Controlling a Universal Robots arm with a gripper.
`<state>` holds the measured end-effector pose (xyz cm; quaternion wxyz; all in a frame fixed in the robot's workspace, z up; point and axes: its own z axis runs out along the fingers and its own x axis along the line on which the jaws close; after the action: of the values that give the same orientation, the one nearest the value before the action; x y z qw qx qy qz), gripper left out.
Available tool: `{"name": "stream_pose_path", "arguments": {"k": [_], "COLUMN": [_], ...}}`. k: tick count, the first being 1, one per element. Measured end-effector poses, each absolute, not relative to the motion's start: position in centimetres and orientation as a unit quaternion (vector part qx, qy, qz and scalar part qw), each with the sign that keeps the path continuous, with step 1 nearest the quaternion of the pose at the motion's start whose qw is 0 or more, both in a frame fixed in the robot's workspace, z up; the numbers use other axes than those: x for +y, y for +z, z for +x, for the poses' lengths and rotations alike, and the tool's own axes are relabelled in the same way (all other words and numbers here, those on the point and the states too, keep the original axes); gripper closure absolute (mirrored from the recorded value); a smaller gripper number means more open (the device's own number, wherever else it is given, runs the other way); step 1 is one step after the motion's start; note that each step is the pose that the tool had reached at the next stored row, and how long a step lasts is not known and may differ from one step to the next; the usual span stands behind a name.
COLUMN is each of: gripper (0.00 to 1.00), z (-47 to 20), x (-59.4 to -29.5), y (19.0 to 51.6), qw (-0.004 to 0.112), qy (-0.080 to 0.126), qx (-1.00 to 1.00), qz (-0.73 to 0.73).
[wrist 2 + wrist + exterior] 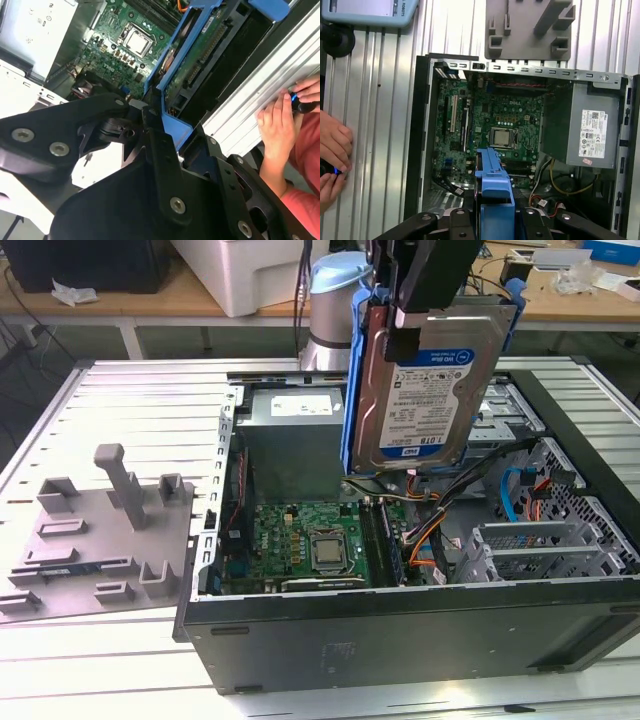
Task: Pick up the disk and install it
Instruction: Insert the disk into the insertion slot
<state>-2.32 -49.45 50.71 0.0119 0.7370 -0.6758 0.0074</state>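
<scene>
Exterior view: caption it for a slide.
Gripper holds silver metal disk in blue plastic frame above open dark computer case.

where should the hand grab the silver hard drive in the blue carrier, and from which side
The flat silver metal hard drive in its blue plastic carrier hangs upright over the open black computer case. Grip the carrier's short top end from above, as the hand does: that probably leaves both long side rails and the lower end free.

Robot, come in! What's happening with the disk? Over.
Gripper shut on the disk. Disk upright above the open computer case, not installed. Cables below it; a person's hands at the table edge.
</scene>
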Motion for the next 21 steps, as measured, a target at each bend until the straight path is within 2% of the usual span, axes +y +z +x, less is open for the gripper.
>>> {"name": "stream_pose_path", "arguments": {"k": [7, 11, 21], "gripper": [0.63, 0.63, 0.63], "z": [-2.3, -2.3, -2.0], "x": [-49.5, -49.9, -50.9], "y": [50.7, 50.7, 50.3], "qw": [0.012, 0.005, 0.004], "qy": [0.007, 0.001, 0.0], "qx": [-0.676, -0.676, -0.677], "qz": [0.737, 0.737, 0.736]}}
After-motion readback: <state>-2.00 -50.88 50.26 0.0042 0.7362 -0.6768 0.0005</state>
